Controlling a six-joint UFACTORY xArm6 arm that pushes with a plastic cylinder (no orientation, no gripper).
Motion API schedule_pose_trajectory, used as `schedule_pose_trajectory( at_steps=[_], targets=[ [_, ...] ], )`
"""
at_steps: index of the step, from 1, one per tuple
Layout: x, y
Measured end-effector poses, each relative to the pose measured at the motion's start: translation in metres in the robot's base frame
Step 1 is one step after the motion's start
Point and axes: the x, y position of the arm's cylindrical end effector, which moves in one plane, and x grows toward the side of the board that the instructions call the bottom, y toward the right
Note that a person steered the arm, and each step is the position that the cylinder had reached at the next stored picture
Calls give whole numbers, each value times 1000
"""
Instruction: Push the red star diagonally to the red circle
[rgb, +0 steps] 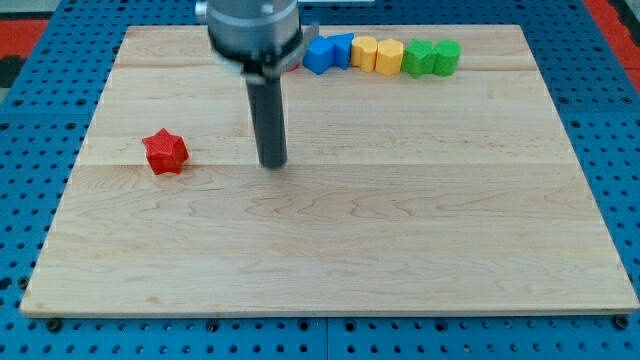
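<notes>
The red star (165, 152) lies on the wooden board (330, 250) at the view's left, about mid-height. My tip (273, 164) rests on the board to the right of the star, a clear gap apart and not touching it. The rod rises from the tip to the arm's grey body (252, 30) at the view's top. Only a sliver of the red circle shows. The arm's body covers the top of the board just left of the blue blocks.
A row of blocks lies along the board's top edge: two blue blocks (318, 56) (342, 48), two yellow blocks (364, 50) (389, 57) and two green blocks (418, 58) (446, 56). A blue pegboard (40, 150) surrounds the board.
</notes>
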Motion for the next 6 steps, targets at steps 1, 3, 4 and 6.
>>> schedule_pose_trajectory(
  at_steps=[1, 3, 4, 6],
  targets=[
    [2, -5],
    [17, -121],
    [2, -124],
    [-55, -124]
  ],
)
